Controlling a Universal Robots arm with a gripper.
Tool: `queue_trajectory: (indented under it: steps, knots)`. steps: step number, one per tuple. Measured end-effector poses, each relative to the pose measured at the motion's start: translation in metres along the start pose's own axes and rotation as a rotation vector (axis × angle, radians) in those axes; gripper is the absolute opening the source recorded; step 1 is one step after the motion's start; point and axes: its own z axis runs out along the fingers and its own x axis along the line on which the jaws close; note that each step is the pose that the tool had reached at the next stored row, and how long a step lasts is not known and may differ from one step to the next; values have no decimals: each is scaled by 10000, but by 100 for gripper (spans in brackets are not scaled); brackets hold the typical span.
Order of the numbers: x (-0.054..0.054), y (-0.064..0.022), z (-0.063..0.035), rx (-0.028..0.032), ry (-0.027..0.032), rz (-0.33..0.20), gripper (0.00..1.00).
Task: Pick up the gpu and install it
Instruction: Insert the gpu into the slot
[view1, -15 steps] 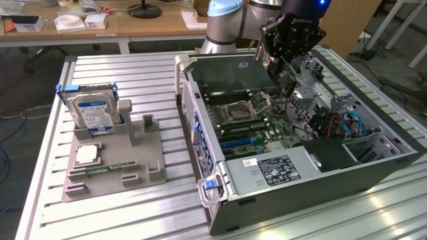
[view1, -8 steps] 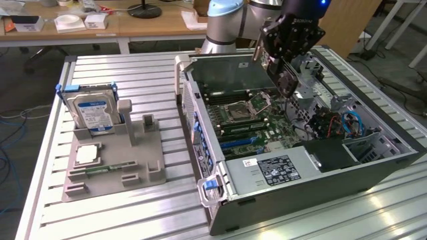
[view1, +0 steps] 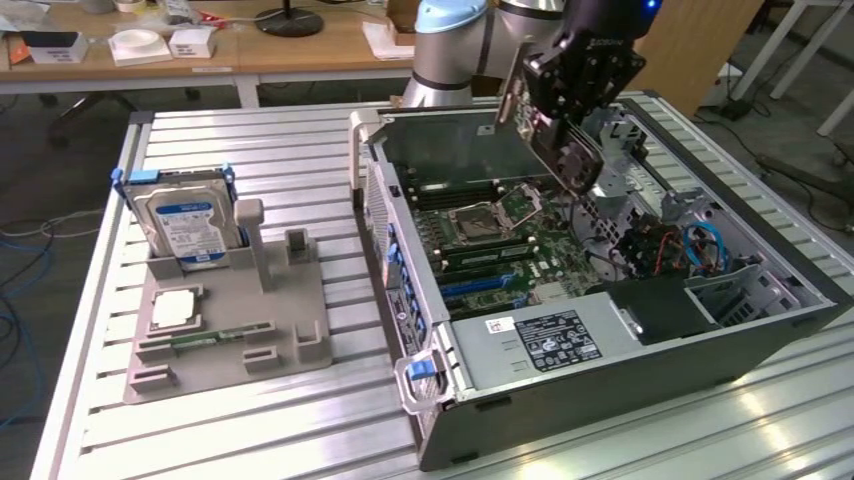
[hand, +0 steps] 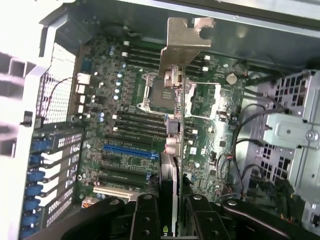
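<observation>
The gripper (view1: 563, 112) is closed partway on the gpu (view1: 577, 165), pinching its broad faces so the card hangs on edge above the open computer case (view1: 627, 385), near the case's twelve o'clock wall in the exterior view. That hold likely keeps the card's long edge free to meet a slot. The motherboard (view1: 521, 245) lies open at seven o'clock of the card, while the metal drive cage (view1: 641, 165) crowds three o'clock and the blue cables (view1: 701, 245) crowd four.

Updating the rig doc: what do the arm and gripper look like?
Arm: silver-grey tubes, pale blue joint cap. Gripper: black, with jointed link fingers, pale lettering on its body and a small blue light above it.
</observation>
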Motion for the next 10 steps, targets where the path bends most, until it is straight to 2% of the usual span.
queue_trajectory:
  steps: [10]
  knots:
    - [4,-3,6,13,35,-1423,27]
